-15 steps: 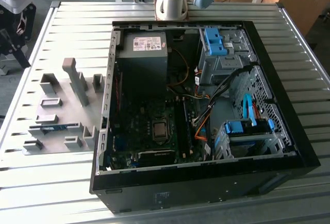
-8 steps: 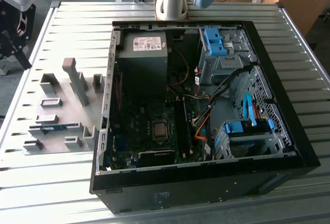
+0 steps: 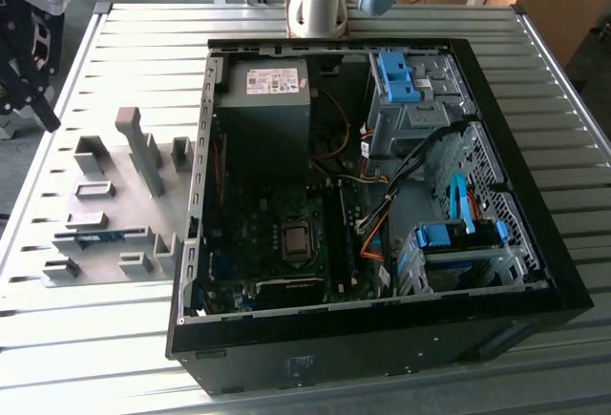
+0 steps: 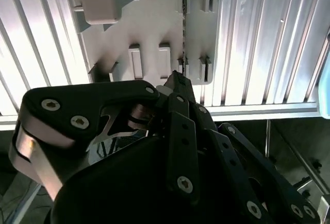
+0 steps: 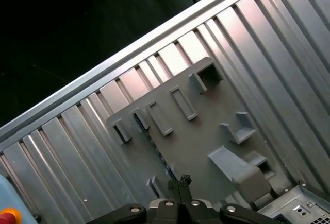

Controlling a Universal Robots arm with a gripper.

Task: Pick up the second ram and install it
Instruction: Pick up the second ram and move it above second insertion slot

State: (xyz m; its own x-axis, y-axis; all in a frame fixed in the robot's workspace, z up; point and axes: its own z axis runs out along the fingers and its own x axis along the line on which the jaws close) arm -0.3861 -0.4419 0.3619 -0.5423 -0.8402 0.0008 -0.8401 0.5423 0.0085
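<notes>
On the slatted metal surface point(image 3: 95, 339), at the exterior view's left of the open computer case point(image 3: 363, 353), the second ram point(image 3: 100, 237) is sitting on its long edge in a slot of the grey holder plate point(image 3: 115, 172). The pincer point(image 4: 175, 79) is hovering above that plate, apart from the stick. Its two fingers are looking pressed together with nothing between them. Judging by this, the pickup is at its approach. Doing it well is calling for fingers spread enough to straddle the thin board, squared across its flat faces. They should be meeting it near the middle, between the grey end supports, so it is lifting level. The exterior view is giving the stick's blue face and its place beside the case. Both wrist views are giving it edge-on, as a thin dark line running out from the fingertips, which is helping in judging alignment.
</notes>
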